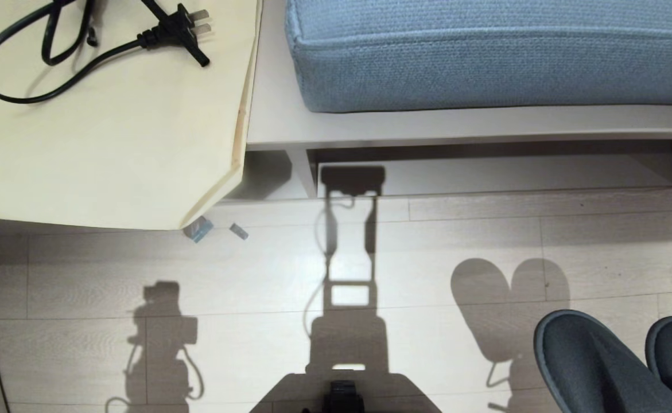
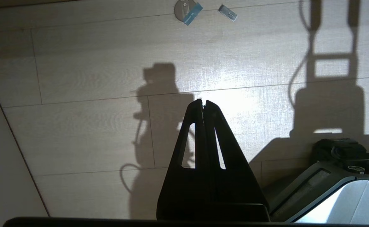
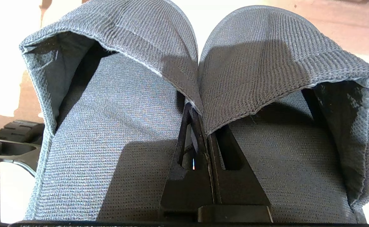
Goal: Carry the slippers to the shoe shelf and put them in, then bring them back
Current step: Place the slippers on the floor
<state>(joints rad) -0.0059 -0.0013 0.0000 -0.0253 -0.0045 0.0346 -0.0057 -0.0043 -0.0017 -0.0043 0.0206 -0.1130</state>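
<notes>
Slippers [image 3: 184,94] pinched between right jaws

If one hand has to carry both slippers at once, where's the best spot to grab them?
At the inner edges where the two slippers meet, coming from the open heel end. The right gripper is shut there, pinching both uppers together side by side; the soft fabric folds flat between its fingers.

Pale plank floor [image 1: 112,275] carries two small scraps [image 1: 198,229] (bluish-grey); the tabletop [image 1: 112,143] holds a black power cord [image 1: 83,51].
</notes>
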